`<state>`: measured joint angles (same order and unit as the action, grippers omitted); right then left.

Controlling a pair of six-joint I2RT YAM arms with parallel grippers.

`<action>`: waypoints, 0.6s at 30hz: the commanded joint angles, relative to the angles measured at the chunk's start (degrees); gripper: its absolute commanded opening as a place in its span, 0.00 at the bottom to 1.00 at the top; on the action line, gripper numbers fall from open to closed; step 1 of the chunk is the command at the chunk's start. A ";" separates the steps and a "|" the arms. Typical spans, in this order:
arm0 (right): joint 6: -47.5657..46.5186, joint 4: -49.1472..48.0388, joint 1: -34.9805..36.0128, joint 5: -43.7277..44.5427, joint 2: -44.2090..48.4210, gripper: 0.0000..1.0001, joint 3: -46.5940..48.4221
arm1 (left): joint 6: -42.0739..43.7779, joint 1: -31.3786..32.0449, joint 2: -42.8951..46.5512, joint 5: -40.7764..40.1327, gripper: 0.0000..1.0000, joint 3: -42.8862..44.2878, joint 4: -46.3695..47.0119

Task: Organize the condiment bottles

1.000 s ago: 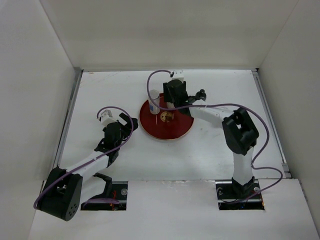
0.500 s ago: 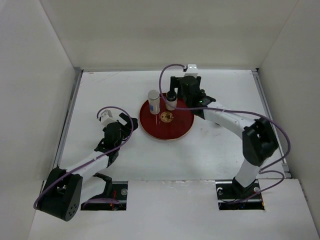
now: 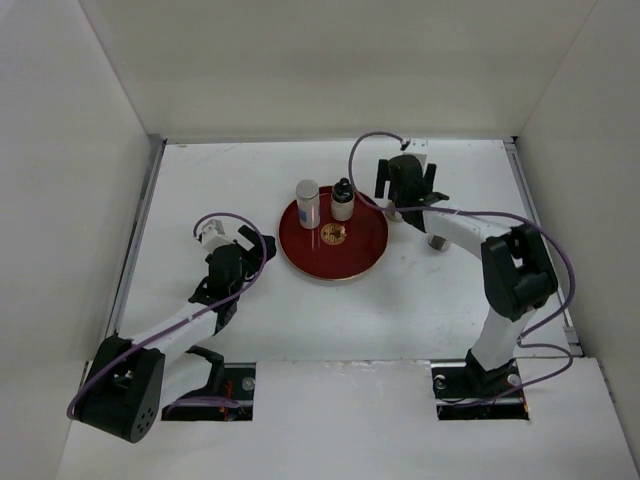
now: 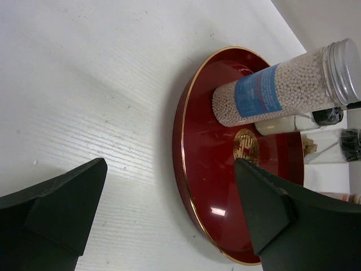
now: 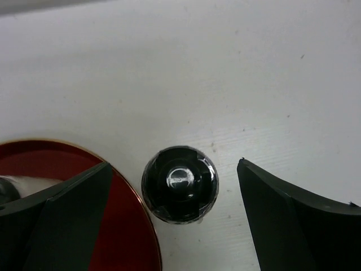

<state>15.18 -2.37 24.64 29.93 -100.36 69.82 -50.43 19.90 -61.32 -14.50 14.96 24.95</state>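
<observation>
Your right gripper (image 5: 173, 164) hangs with fingers spread wide over a black-capped bottle (image 5: 179, 183) standing just outside the rim of the red tray (image 5: 121, 237). Close off-centre, by my judgement, and you could tip it or shove it against that rim. Both wrist views show this bottle (overhead, the gripper partly covers it), while the left gripper (image 4: 170, 164), also spread and empty, faces the pale cylinder (image 4: 265, 93) upright on the tray.

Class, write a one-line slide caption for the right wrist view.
Open right tool hovers above a black-capped bottle standing by the red tray's rim.
</observation>
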 commanded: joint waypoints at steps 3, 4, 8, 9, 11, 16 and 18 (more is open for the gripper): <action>0.11 0.79 -0.26 -2.51 -5.72 0.92 5.23 | -0.19 -0.52 -0.12 0.26 1.00 -0.11 2.91; 0.11 0.96 -0.26 -2.60 -6.42 0.89 5.76 | -0.02 -0.52 0.23 -0.08 1.00 -0.11 2.91; 1.16 0.53 -0.43 -2.07 -5.56 0.65 4.80 | -0.19 -0.61 -0.12 0.26 1.00 -0.20 2.91; 1.25 0.26 -0.26 -1.90 -4.33 0.60 4.10 | -0.19 -0.61 -0.03 0.35 1.00 -0.11 2.91; 0.65 -0.61 -0.17 -0.59 -0.56 0.57 2.35 | -0.02 -0.26 0.32 -0.08 1.00 -0.02 2.91; -1.82 -3.25 3.51 1.27 9.99 0.57 -3.72 | -0.37 -0.17 0.49 0.35 1.00 0.07 2.91; -2.17 -3.25 6.41 1.18 12.72 0.57 -5.57 | -0.10 0.00 1.29 -0.17 1.00 -0.11 2.91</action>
<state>14.26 -0.21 27.14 29.80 -93.76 64.82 -50.43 19.79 -61.56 -14.48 14.96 25.08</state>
